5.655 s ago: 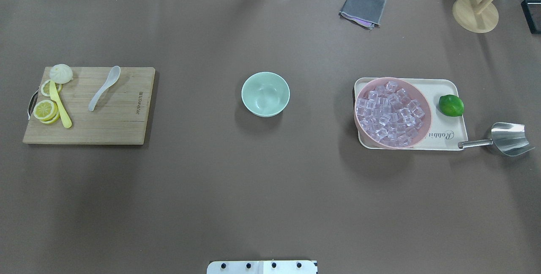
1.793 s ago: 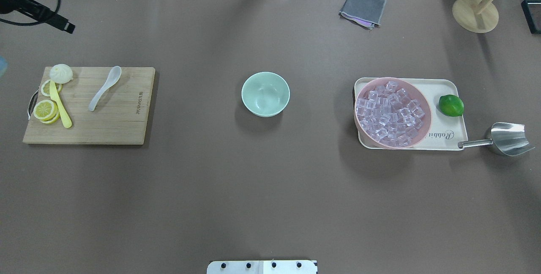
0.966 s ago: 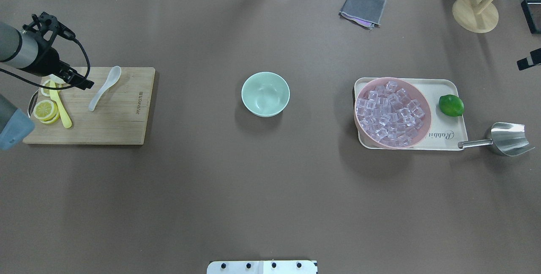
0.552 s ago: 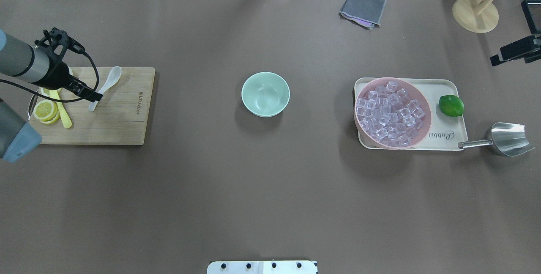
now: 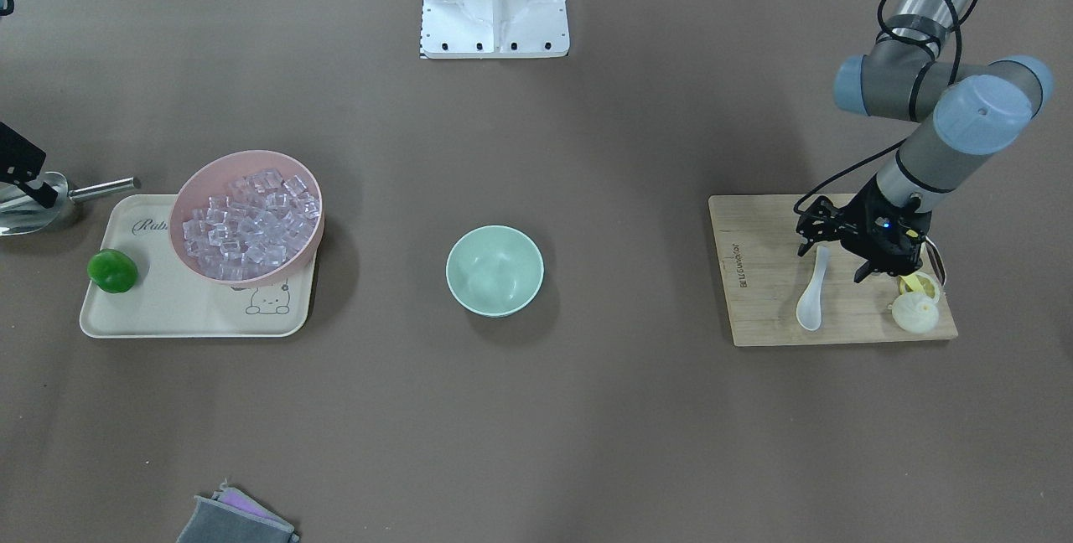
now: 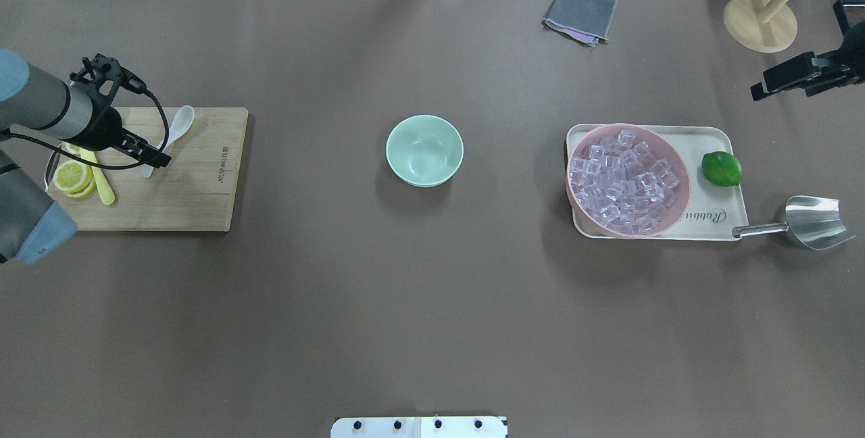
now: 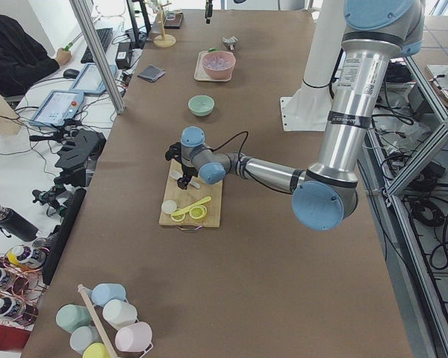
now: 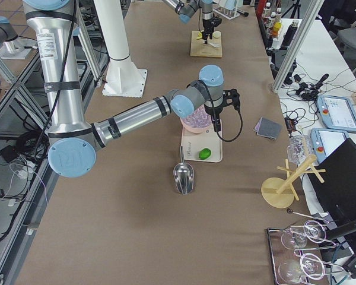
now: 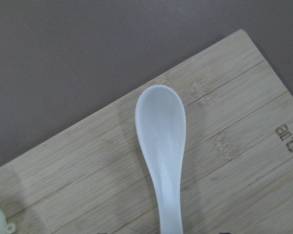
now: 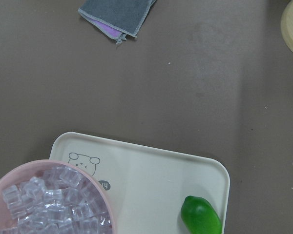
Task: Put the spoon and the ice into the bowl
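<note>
The left gripper hung over a wooden cutting board, its two black fingers spread wide to either side of the handle of a small white plastic spoon. It held nothing; whether it touched the handle could not be told. Over the past several seconds this arm had come in from the table's left edge to reach that spot, and the spoon had not moved.

Clock directions follow the overhead view. Engraved lettering ran along the board's 3 o'clock edge, too small to read. Lemon slices and a thin yellow utensil lay at 8 o'clock of the spoon.

A small mint-green bowl, empty, stood well apart at 3 o'clock of the board. Farther at 3 o'clock, clear ice cubes filled a larger pink bowl on a cream tray with script beginning "Rabbi". A green lime sat at 3 o'clock of the pink bowl, and a shiny metal scoop at 4 o'clock of the tray.

The right gripper had edged in at 1 o'clock of the tray; it was wide open.
</note>
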`<state>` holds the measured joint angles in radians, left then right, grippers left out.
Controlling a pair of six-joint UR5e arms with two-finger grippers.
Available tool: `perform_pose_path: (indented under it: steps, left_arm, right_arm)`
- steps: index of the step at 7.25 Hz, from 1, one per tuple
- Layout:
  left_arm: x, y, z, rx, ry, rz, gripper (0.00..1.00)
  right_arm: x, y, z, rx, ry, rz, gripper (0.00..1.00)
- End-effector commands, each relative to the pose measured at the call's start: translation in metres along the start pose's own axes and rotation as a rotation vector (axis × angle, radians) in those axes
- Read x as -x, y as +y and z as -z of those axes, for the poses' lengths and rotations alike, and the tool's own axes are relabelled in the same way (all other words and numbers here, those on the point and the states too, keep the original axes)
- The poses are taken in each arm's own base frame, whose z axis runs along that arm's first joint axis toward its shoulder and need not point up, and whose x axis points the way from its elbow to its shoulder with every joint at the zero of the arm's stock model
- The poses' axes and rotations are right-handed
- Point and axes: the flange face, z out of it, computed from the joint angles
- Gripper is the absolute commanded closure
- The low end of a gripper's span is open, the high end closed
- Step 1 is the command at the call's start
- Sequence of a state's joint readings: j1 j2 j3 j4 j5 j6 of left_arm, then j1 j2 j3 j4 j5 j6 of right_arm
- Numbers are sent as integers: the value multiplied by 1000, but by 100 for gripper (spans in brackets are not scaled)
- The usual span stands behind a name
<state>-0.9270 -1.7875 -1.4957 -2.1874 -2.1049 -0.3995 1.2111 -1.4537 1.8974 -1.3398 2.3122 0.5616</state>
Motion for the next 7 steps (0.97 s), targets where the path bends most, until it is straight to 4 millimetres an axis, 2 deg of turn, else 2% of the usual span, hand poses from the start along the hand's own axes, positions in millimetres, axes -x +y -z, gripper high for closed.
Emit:
perform_pose_path:
  steps: [1,4,6,7]
  left_arm:
    - [-5,-5,-4,1,4,10,47]
    - [-7,-13,-9,2,5,9,50]
    - [-7,-11,-10,4,5,14,92]
    - [-16,-17,1,-17,23,5,100]
  right_arm:
    - [7,-6,-5,1,-1,-2,0]
    - [7,-6,-7,5,0,-2,0]
    - [9,-6,-7,6,-2,1,0]
    - [11,-7,-8,6,-3,2,0]
